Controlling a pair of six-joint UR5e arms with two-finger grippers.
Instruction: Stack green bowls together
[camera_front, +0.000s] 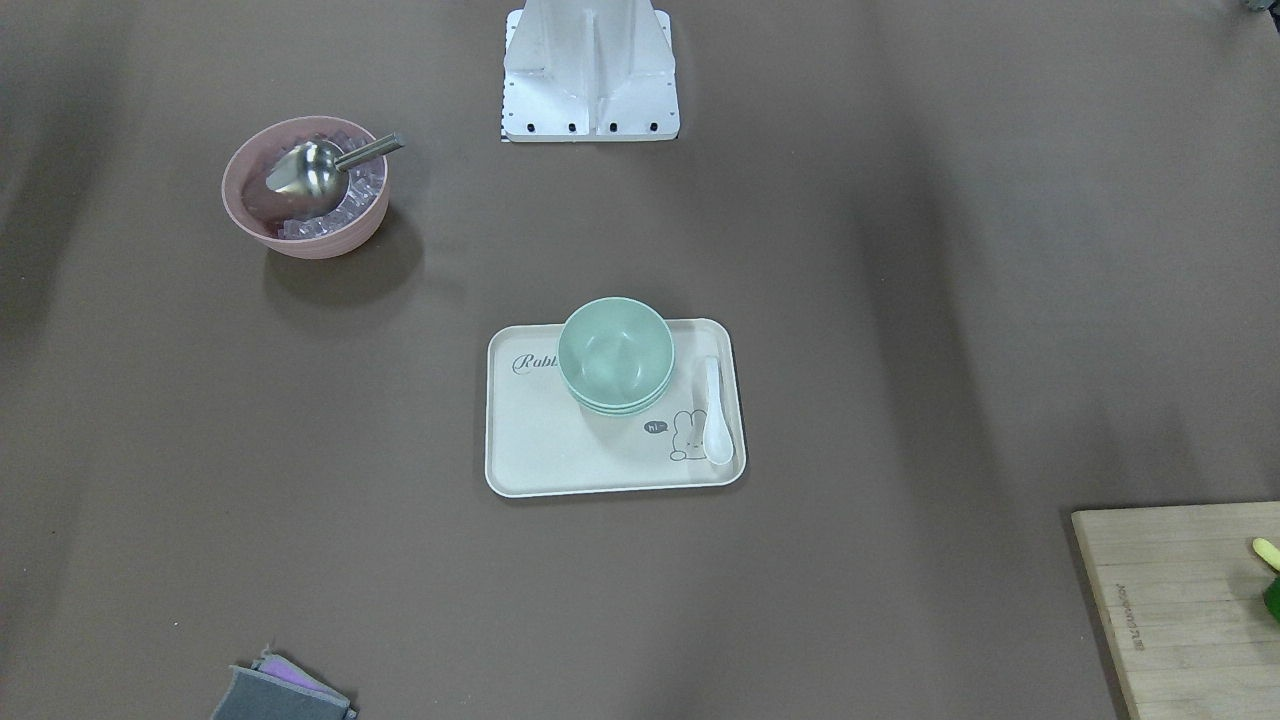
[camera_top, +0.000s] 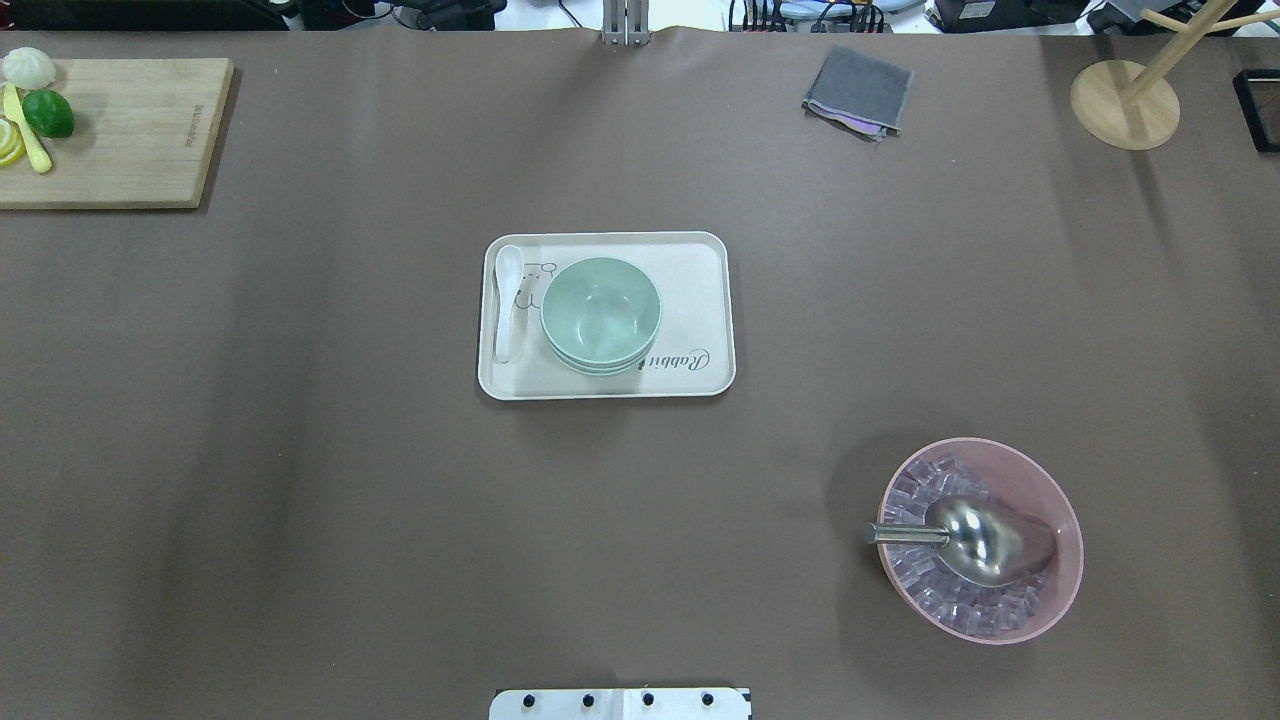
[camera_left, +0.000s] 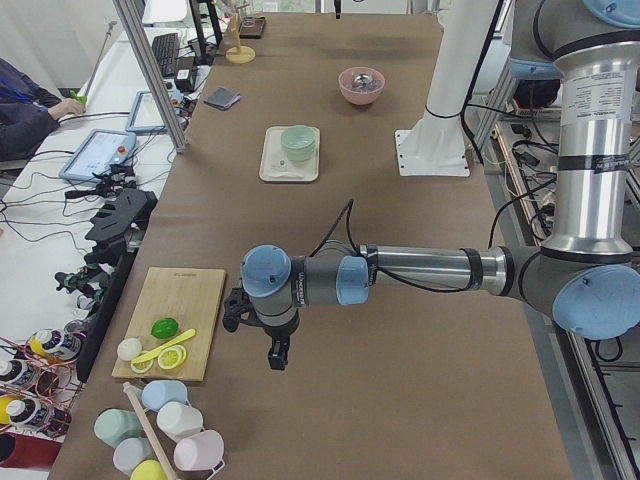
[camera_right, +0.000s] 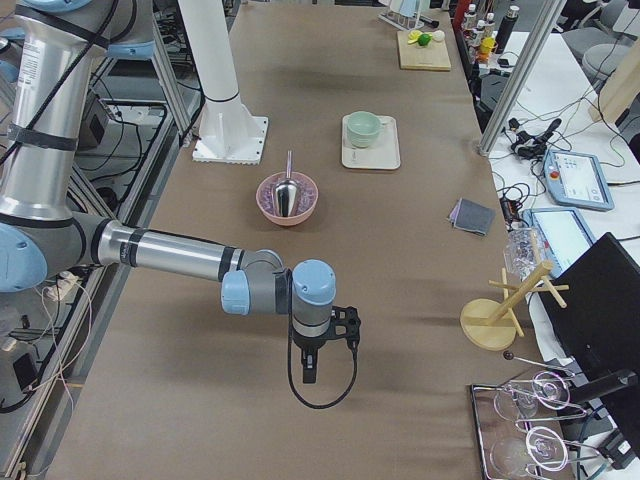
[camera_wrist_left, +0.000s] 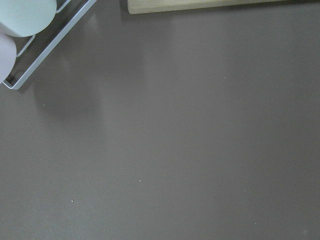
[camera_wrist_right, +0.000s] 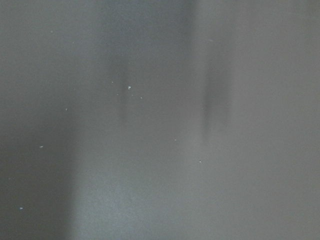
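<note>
**Task items.** The green bowls (camera_top: 600, 312) are nested in one upright stack. The rims of the lower bowls show just under the top one. The stack stands on the cream tray (camera_top: 700, 300) near the middle of the counter (camera_top: 300, 500). On the tray it sits between the white spoon (camera_top: 507, 300) and the printed lettering. The spoon lies along one short side of the tray, just beside the stack.

**Left pincer** (camera_left: 275, 358). It hangs fingers-down over bare counter, well apart from the tray, close to the wooden cutting board (camera_top: 120, 140) at the counter's end. Only the side view shows it, so I cannot tell whether it is spread or pressed together. Nothing is seen in it.

**Right pincer** (camera_right: 308, 372). It points down over bare counter at the opposite end from the tray, beyond the pink bowl (camera_top: 1050, 590). It too shows only from the side, so I cannot tell its state. Its wrist camera shows only counter surface.

**Other items.**
- The pink bowl stands well apart from the tray, toward the robot's right. It holds ice cubes (camera_top: 930, 480) and a metal scoop (camera_top: 975, 540).
- A lime (camera_top: 48, 113) rests on the cutting board.
- A folded grey cloth (camera_top: 858, 90) lies past the tray at the far edge.
</note>
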